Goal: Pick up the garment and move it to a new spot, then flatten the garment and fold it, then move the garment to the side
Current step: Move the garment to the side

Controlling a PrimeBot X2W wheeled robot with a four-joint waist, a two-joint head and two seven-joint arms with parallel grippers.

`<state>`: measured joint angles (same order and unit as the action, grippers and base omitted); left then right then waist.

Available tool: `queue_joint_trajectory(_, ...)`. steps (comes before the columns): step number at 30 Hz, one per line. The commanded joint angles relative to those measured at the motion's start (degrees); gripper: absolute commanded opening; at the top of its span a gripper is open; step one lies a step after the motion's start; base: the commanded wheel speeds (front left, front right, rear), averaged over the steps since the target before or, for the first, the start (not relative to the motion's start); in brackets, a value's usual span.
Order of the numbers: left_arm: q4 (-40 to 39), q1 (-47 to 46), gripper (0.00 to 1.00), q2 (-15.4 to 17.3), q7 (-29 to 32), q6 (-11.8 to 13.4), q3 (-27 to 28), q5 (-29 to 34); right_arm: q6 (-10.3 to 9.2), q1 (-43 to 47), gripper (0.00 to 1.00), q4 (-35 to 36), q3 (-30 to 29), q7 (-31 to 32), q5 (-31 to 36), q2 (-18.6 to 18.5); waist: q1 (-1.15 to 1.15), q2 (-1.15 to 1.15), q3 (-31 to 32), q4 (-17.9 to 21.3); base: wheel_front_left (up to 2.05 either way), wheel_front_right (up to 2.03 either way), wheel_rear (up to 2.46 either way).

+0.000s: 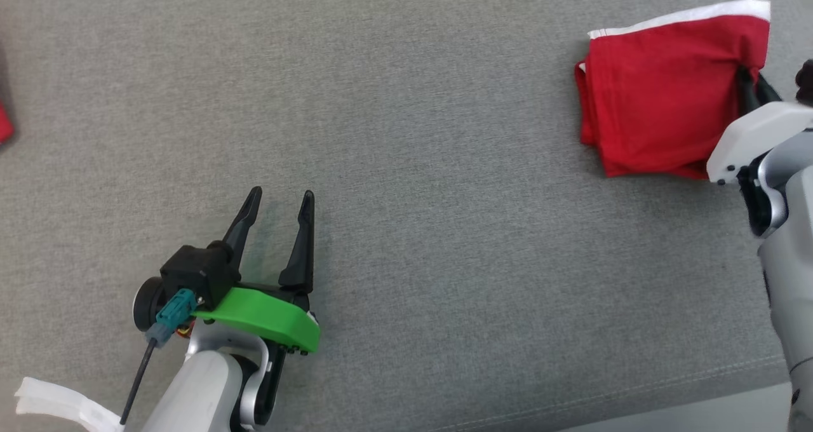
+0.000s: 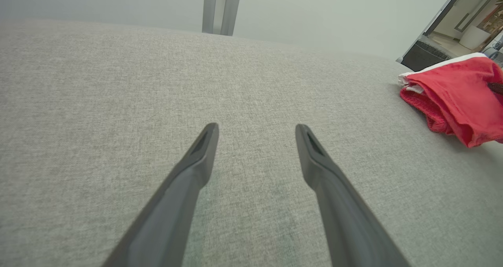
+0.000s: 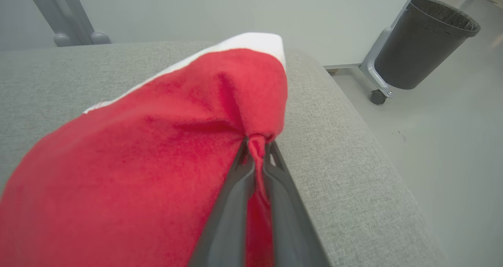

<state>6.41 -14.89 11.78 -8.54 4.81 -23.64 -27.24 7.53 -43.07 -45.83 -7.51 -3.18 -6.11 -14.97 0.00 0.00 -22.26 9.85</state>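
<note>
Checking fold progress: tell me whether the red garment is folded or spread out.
Folded. The red garment forms a compact rectangle with stacked layers along its left edge; the right gripper pinches its right edge.

Red garment (image 1: pixel 660 95), white band (image 1: pixel 683 16) along far edge. Folded into a rough rectangle, stacked layers showing at left side. Lies on grey cushion (image 1: pixel 406 165), far right, close to the cushion's right-hand edge. Right side gathered into a narrow ridge and pinched between the closed fingers of the right gripper (image 3: pixel 257 143). Cloth raised at the pinch, remainder resting on the cushion.
</note>
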Motion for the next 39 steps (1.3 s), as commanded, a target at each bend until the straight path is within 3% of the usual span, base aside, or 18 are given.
queue_joint_trajectory(1,-0.39,0.13,1.0,0.53,0.2,0.25,-0.02,0.52,-0.08,-1.49,0.0,-0.83,0.25,-0.01,0.29,-1.13,0.0,0.0,-1.19,-2.28,0.0,0.0,0.0)
queue_joint_trajectory(9,-2.2,0.16,1.0,1.16,0.67,0.87,-0.17,0.92,-0.09,-7.58,0.0,-6.55,-1.81,1.55,1.07,-10.15,0.0,0.0,-3.66,-6.16,0.0,0.0,0.0)
queue_joint_trajectory(13,-2.97,0.59,1.0,1.5,0.73,1.2,-0.16,1.03,-0.09,-9.37,0.0,-8.43,-2.55,1.28,2.64,-12.75,0.0,0.0,-4.51,-6.82,0.0,0.0,0.0)
queue_joint_trajectory(14,-3.14,0.7,1.0,1.57,0.72,1.26,-0.21,1.06,-0.09,-9.87,0.13,-9.22,-3.12,1.75,2.95,-13.11,0.0,0.0,-4.68,-6.86,0.0,0.0,0.0)
queue_joint_trajectory(15,-3.22,0.72,1.0,1.64,0.73,1.32,-0.26,1.07,-0.09,-10.51,0.46,-9.68,-3.75,1.72,3.25,-13.36,0.0,0.0,-4.83,-6.85,0.0,0.0,0.0)
queue_joint_trajectory(16,-3.39,0.62,1.0,1.61,0.71,1.37,-0.33,1.12,-0.09,-11.27,1.0,-10.04,-4.49,1.24,3.53,-13.62,0.0,0.0,-4.95,-6.8,0.0,0.0,0.0)
queue_joint_trajectory(25,-2.59,-0.38,1.0,1.16,-0.07,1.23,-0.33,0.17,-0.09,-14.03,1.0,-10.51,-5.4,-2.55,6.99,-11.9,0.0,0.0,-3.49,-5.88,0.0,0.0,0.0)
queue_joint_trajectory(31,-0.35,-1.6,1.0,1.45,-1.48,0.52,0.8,-0.89,-0.09,-14.6,1.0,-9.69,-0.75,-4.57,5.54,-9.82,0.0,0.0,0.89,-5.8,0.0,0.0,0.0)
queue_joint_trajectory(39,4.93,-2.17,1.0,0.74,-4.49,0.54,4.35,-3.56,-0.09,-10.06,1.0,-7.78,3.33,-6.48,2.41,-3.67,0.0,0.0,9.64,-6.79,0.0,0.0,0.0)
